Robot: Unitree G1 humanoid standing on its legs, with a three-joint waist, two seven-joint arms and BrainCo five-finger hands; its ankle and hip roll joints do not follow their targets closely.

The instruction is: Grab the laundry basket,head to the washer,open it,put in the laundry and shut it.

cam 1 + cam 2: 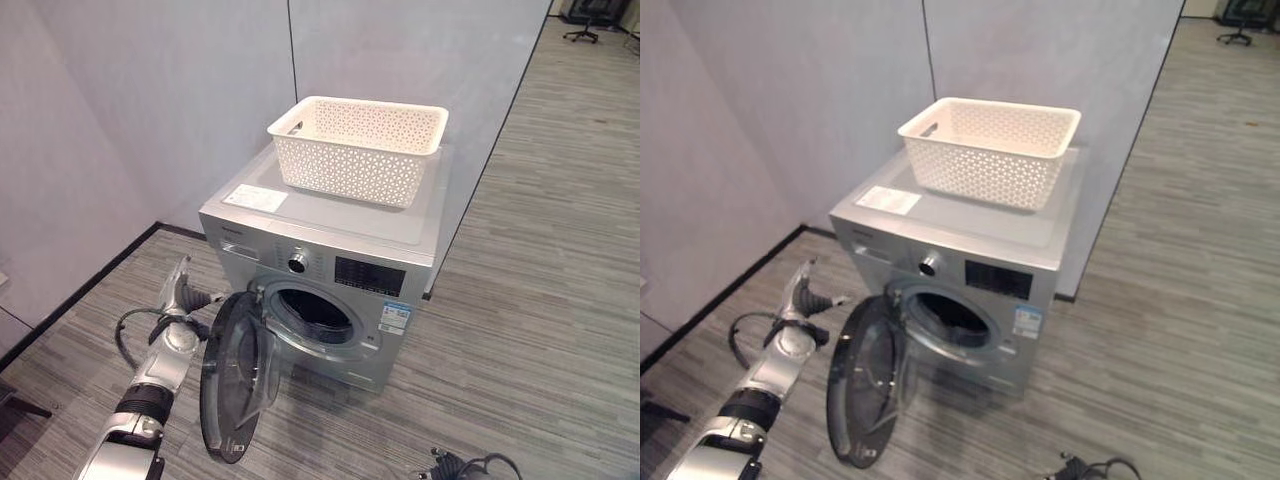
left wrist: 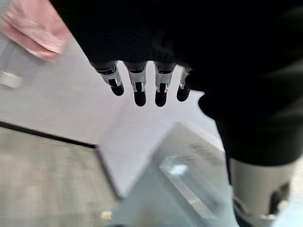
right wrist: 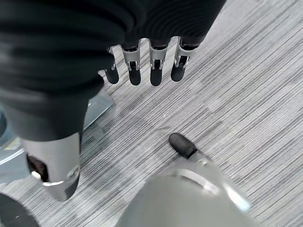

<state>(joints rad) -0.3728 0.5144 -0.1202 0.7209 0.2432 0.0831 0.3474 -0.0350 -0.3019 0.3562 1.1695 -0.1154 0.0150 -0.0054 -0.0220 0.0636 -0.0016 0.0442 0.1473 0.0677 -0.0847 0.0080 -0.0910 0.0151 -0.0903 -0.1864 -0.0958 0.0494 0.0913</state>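
The white laundry basket is seen resting on top of the washer, whose round door is swung open. The left hand, fingers relaxed, is held beside that door. The right hand is likewise released above the floor.

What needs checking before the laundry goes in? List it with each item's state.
1. Washer door swung open: ok.
2. Drum opening unblocked: ok.
3. Basket steady on the washer's top: ok.
4. Laundry in the basket: none seen, it looks empty from this angle.
5. Left hand free, fingers straight, beside the door: ok.
6. Right hand free, fingers relaxed over the floor: ok.
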